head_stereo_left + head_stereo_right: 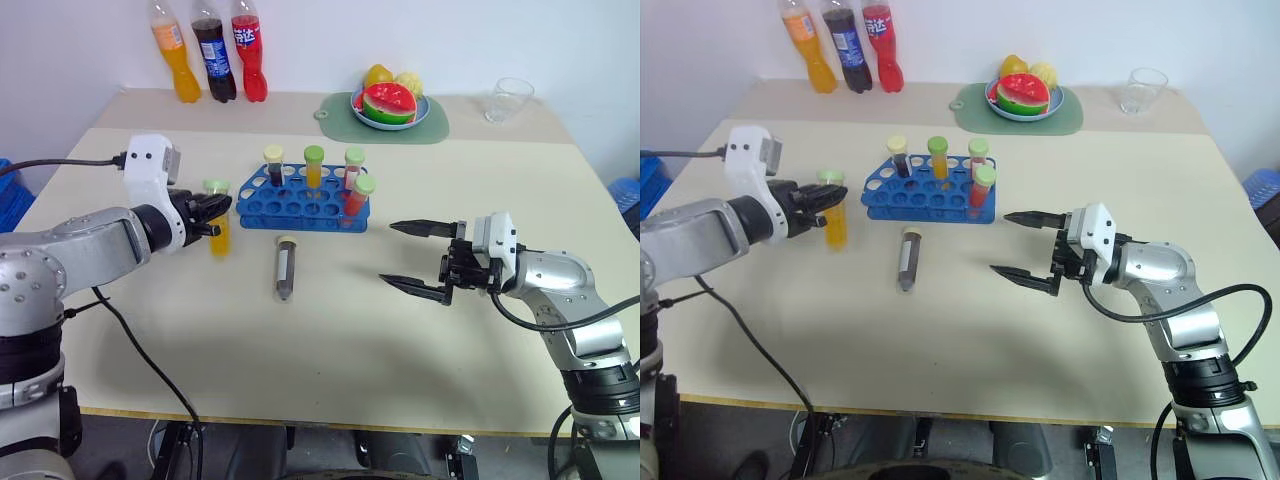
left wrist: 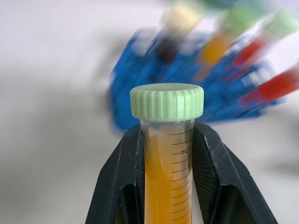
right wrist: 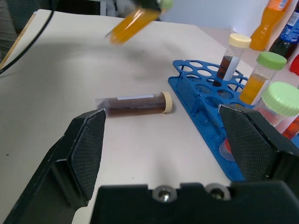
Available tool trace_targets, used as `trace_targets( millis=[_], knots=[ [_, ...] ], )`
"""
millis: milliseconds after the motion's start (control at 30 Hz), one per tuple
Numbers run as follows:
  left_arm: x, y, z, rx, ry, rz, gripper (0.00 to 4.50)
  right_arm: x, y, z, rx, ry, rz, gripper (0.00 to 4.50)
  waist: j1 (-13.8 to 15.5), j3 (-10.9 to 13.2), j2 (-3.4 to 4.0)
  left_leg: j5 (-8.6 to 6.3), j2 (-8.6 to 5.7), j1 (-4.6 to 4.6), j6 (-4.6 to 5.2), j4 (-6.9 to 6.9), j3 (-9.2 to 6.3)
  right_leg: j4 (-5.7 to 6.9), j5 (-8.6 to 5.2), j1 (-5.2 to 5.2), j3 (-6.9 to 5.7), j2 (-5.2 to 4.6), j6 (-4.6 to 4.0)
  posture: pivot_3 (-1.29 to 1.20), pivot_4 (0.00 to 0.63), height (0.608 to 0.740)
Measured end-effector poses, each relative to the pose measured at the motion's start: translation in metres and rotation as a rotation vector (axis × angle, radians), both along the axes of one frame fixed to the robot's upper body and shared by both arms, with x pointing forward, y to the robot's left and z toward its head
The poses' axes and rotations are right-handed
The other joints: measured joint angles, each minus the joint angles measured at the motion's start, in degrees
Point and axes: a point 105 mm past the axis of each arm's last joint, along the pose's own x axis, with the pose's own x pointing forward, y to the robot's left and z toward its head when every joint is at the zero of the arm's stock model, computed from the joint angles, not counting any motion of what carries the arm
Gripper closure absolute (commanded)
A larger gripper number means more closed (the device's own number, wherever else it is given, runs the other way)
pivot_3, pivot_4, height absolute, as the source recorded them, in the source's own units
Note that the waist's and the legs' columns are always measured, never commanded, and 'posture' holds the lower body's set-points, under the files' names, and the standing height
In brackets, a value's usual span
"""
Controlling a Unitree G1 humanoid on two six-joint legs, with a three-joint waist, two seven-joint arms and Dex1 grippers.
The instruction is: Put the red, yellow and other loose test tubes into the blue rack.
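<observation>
My left gripper (image 1: 214, 208) is shut on a yellow-orange test tube (image 1: 218, 232) with a green cap, held upright above the table just left of the blue rack (image 1: 300, 205). In the left wrist view the black fingers (image 2: 212, 172) clamp that yellow-orange tube (image 2: 169, 186) below its cap. The rack holds several capped tubes upright. A dark brown tube (image 1: 285, 268) with a cream cap lies flat on the table in front of the rack. My right gripper (image 1: 410, 258) stands open and empty to the right of that lying tube (image 3: 135, 103).
Three soda bottles (image 1: 212, 52) stand at the table's back left. A green mat with a fruit plate (image 1: 390, 108) and a clear cup (image 1: 508, 99) sit at the back right. A black cable (image 1: 130, 340) trails over the front left edge.
</observation>
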Motion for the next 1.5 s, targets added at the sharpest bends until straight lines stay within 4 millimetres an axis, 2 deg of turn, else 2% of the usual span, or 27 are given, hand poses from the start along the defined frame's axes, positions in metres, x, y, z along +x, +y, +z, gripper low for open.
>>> trace_targets(
  millis=[133,233,300,400,600,800,1000,1167,1267,1400,1467,1500],
  knots=[
    [0.018,-0.011,0.017,0.037,-0.383,-0.033,3.71,0.003,0.0,0.004,0.003,-0.01,-0.004,0.22,0.0,0.0,-0.01,-0.26,0.01,0.0,0.47,0.06,0.07,-0.13,0.01,0.08,0.03,-0.04,-0.02,0.0,0.15,0.74],
    [0.029,-0.031,0.003,0.141,-0.598,-0.077,3.71,0.005,-0.001,0.007,0.006,-0.016,-0.012,0.22,0.1,0.0,-0.03,-0.32,0.02,-0.03,0.58,0.07,0.1,-0.19,0.07,0.07,0.04,-0.06,0.07,0.0,0.15,0.74],
    [0.035,-0.041,-0.012,0.174,-0.641,-0.105,3.71,0.005,-0.002,0.007,0.005,-0.009,-0.02,0.22,0.1,0.0,-0.03,-0.37,0.04,-0.08,0.66,0.08,0.09,-0.18,0.14,0.02,0.04,-0.09,0.21,0.0,0.15,0.74],
    [0.048,-0.061,-0.029,0.095,-0.66,-0.126,3.71,0.004,-0.005,0.008,0.002,-0.003,-0.038,0.22,0.3,0.0,-0.05,-0.41,0.03,-0.24,0.74,0.17,0.06,-0.17,0.23,-0.08,0.0,-0.11,0.36,0.0,0.15,0.74],
    [0.056,-0.109,-0.05,-0.029,-0.703,-0.223,3.71,-0.002,-0.015,0.013,-0.006,0.0,-0.087,0.22,1.0,0.0,-0.06,-0.46,0.0,-0.29,0.84,0.25,0.1,-0.17,0.28,-0.11,0.01,-0.1,0.47,0.0,0.15,0.74],
    [0.069,-0.119,-0.057,-0.035,-0.7,-0.192,3.71,-0.007,-0.021,0.018,-0.012,-0.003,-0.117,0.22,1.2,0.0,-0.07,-0.48,0.01,-0.25,0.87,0.31,0.1,-0.11,0.28,-0.08,0.01,-0.06,0.48,0.0,0.15,0.74],
    [0.068,-0.115,-0.063,-0.036,-0.719,-0.187,3.71,-0.009,-0.024,0.018,-0.009,0.0,-0.137,0.22,1.1,0.0,-0.06,-0.49,0.02,0.0,0.9,0.29,0.14,-0.06,0.28,0.09,0.04,-0.04,0.49,0.0,0.15,0.74],
    [0.064,-0.129,-0.07,-0.077,-0.693,-0.245,3.71,-0.009,-0.024,0.019,-0.008,-0.004,-0.14,0.22,1.2,0.0,-0.05,-0.5,0.02,0.07,0.91,0.32,0.14,-0.07,0.28,0.21,0.04,-0.04,0.49,0.0,0.15,0.74],
    [0.066,-0.131,-0.088,-0.082,-0.615,-0.256,3.71,-0.009,-0.024,0.019,-0.008,-0.005,-0.141,0.22,1.2,0.0,-0.07,-0.51,0.02,0.0,0.93,0.3,0.12,-0.08,0.27,0.13,0.04,-0.03,0.5,0.0,0.15,0.74],
    [0.067,-0.134,-0.089,-0.077,-0.603,-0.262,3.71,-0.009,-0.024,0.019,-0.008,-0.005,-0.142,0.22,1.2,0.0,-0.07,-0.53,0.02,-0.01,0.96,0.3,0.12,-0.08,0.27,0.13,0.04,-0.03,0.51,0.0,0.15,0.74],
    [0.069,-0.134,-0.089,-0.078,-0.592,-0.27,2.68,-0.009,-0.024,0.019,-0.008,-0.006,-0.142,0.22,1.3,0.0,-0.07,-0.53,0.01,-0.01,0.96,0.32,0.12,-0.08,0.27,0.14,0.04,-0.03,0.51,0.0,0.15,0.74],
    [0.07,-0.134,-0.09,-0.092,-0.579,-0.277,2.37,-0.009,-0.024,0.02,-0.007,-0.006,-0.142,0.22,1.3,0.0,-0.07,-0.53,0.01,-0.01,0.96,0.32,0.12,-0.08,0.27,0.14,0.04,-0.03,0.51,0.0,0.15,0.74]
  ],
)
